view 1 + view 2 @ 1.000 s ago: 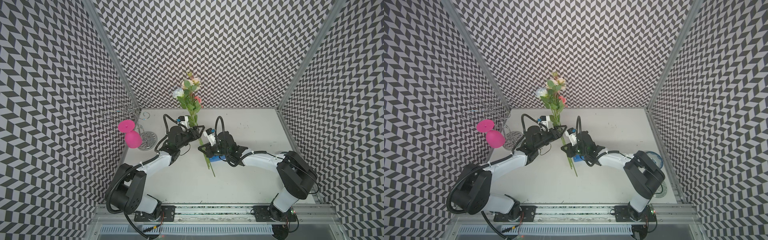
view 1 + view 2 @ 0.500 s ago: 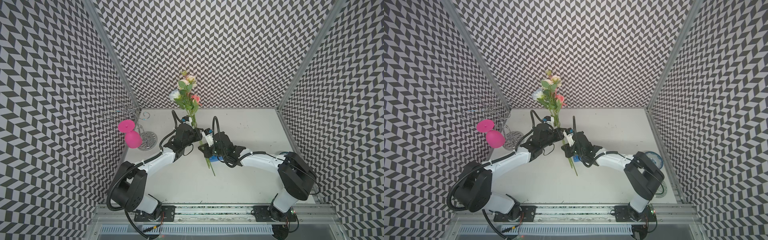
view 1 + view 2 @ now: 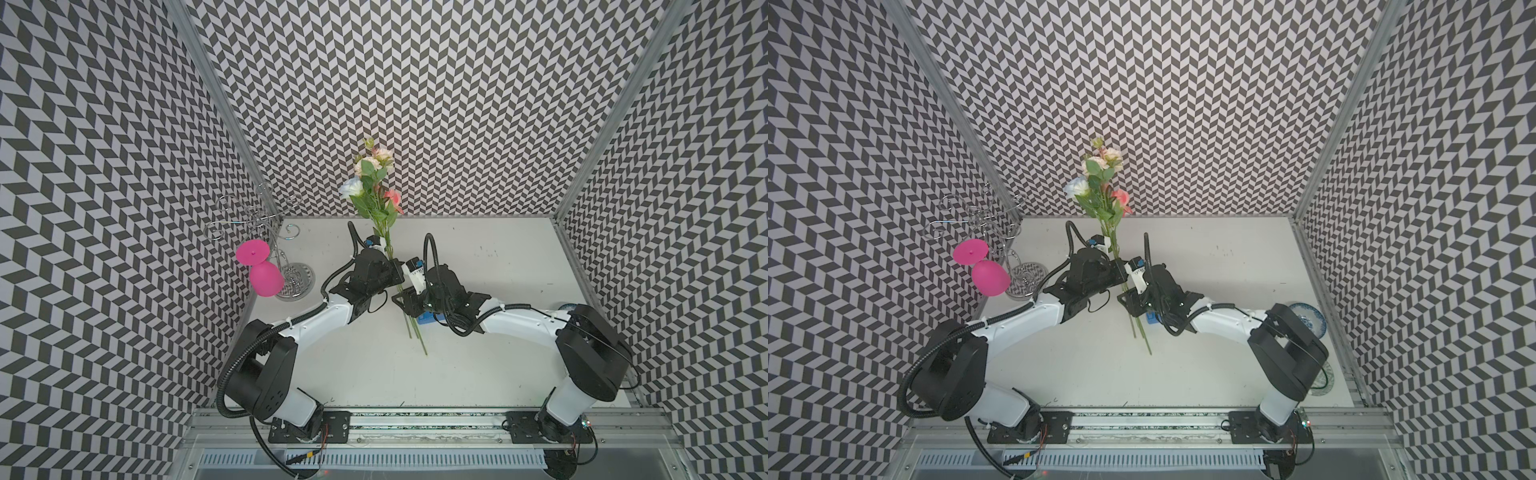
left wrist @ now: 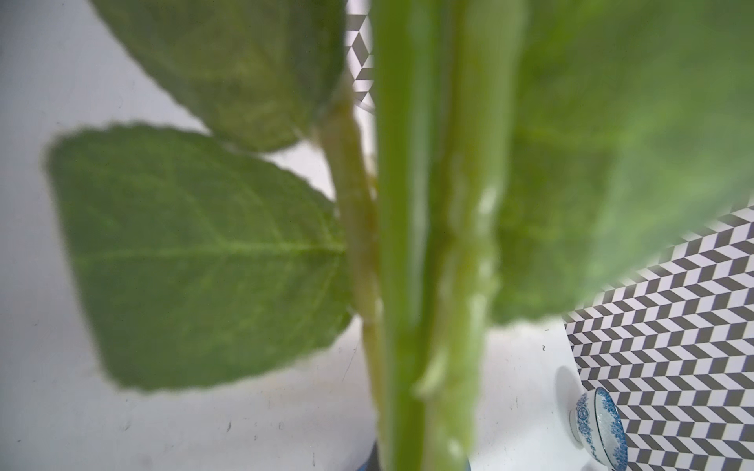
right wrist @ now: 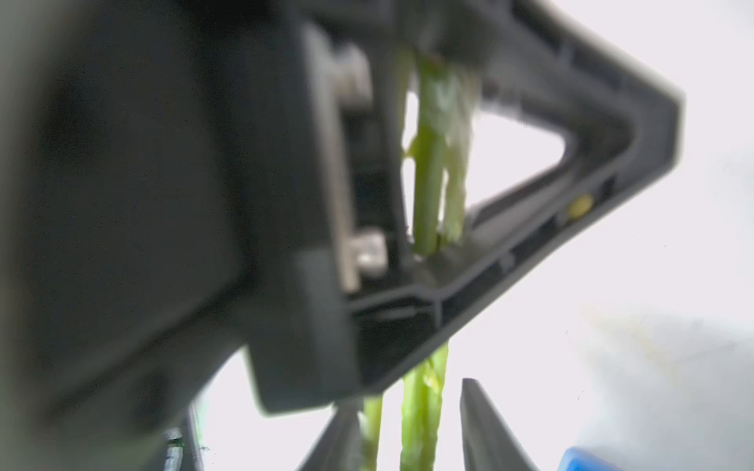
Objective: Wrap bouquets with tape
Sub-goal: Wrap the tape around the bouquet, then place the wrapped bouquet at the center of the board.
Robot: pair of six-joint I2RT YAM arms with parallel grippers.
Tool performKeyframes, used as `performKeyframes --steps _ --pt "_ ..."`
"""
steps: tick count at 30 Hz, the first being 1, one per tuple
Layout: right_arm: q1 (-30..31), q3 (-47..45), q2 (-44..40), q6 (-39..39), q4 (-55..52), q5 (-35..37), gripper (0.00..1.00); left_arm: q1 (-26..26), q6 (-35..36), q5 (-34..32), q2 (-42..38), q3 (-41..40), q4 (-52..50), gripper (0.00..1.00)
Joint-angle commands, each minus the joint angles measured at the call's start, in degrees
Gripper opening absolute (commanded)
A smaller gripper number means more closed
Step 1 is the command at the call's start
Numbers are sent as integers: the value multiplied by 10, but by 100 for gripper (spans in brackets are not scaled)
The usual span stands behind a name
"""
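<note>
— Where is the bouquet point(image 3: 376, 195) sitting?
— It is leaning over the table point(image 3: 478, 365), mid-table, stem ends in the air; the left gripper point(image 3: 395, 270) is clamping its stems.
— And the right gripper point(image 5: 408, 432)?
— Its fingers are standing apart around the lower stems, holding nothing; the blue tape dispenser point(image 3: 426, 330) is peeking out beneath it.

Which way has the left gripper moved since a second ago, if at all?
Yes. The left gripper has come down a little, onto the bouquet stems, and shut.
</note>
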Motion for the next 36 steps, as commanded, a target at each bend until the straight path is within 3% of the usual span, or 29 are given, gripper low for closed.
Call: performKeyframes --steps 1,3,4,7,19,24,28,36 --pt "-4 4 -38 -13 30 -2 59 25 37 7 2 2 -16 0" --pt "-15 -11 -64 -3 29 -1 65 38 64 5 14 6 -54 0" --pt "-21 -17 -75 -2 27 0 76 43 73 8 21 6 -69 0" --pt "-45 -39 -106 -3 22 -6 87 60 96 21 40 -3 -102 0" --pt "-115 -101 -161 -28 -3 -12 87 103 150 2 108 -10 -190 2" --pt "-124 -103 -162 -32 -15 -11 87 121 164 -15 115 -15 -219 17" --pt "-130 -101 -161 -34 -26 -14 87 134 175 -21 109 -27 -227 19" --pt "-140 -86 -172 -45 -51 -8 87 139 179 -70 72 -15 -253 64"
